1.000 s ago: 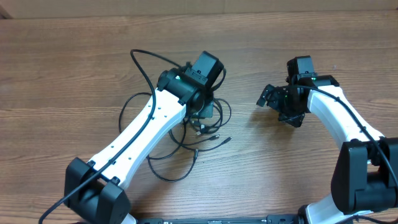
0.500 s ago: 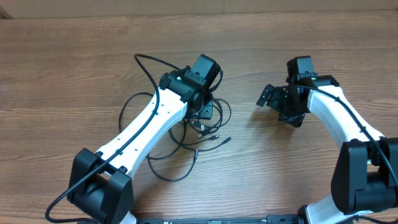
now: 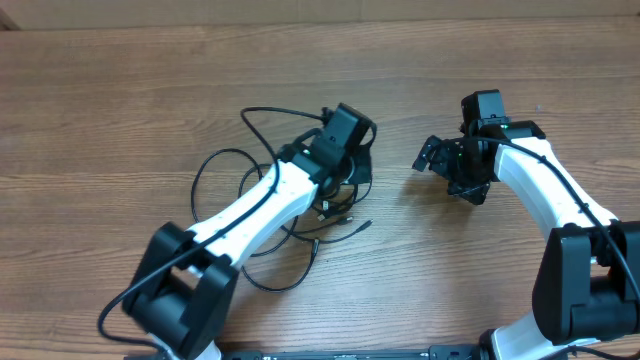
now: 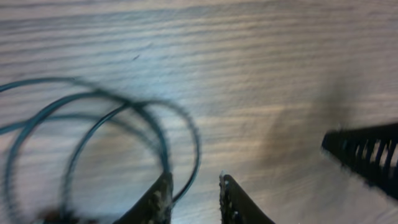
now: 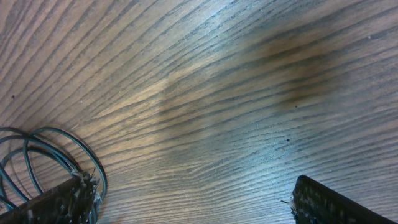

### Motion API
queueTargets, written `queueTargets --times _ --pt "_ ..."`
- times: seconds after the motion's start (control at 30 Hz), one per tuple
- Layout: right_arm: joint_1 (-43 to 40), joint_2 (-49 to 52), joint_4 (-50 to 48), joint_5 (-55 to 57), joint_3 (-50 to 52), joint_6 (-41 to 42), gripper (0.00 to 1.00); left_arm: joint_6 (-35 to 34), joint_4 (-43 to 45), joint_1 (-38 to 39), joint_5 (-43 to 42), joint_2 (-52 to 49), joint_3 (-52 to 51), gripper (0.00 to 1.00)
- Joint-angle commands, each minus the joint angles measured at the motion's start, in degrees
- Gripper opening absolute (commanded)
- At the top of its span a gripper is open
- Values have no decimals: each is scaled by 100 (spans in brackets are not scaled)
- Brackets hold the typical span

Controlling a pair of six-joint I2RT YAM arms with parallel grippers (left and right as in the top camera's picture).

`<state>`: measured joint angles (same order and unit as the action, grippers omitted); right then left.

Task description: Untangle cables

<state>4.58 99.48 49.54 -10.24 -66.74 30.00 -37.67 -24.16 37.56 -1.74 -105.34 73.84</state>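
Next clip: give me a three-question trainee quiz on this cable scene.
1. True or false: the right gripper is holding the cables.
2. Which arm reaches over the cables? A) left B) right C) both
3. What does the tabletop look like it is made of?
Key: 1 false, it is open and empty; 2 A, the left arm; 3 wood, with visible grain.
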Motion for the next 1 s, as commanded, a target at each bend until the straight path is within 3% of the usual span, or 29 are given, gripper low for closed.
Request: queueTargets --times 0.0,0.33,0.53,0.63,0.97 --pt "-7 -52 -15 35 -83 17 100 -120 369 83 262 -481 -46 21" --pt "-7 -52 -15 35 -83 17 100 -505 474 -2 1488 -876 -46 24" --pt "-7 -52 -17 35 -83 17 100 -522 293 -13 1259 -876 -52 24" --pt "-7 -52 -15 35 -83 17 100 -684 164 -13 1266 -876 -52 19" --pt "-7 -52 -17 35 -83 17 100 -826 229 9 1233 -879 -63 21"
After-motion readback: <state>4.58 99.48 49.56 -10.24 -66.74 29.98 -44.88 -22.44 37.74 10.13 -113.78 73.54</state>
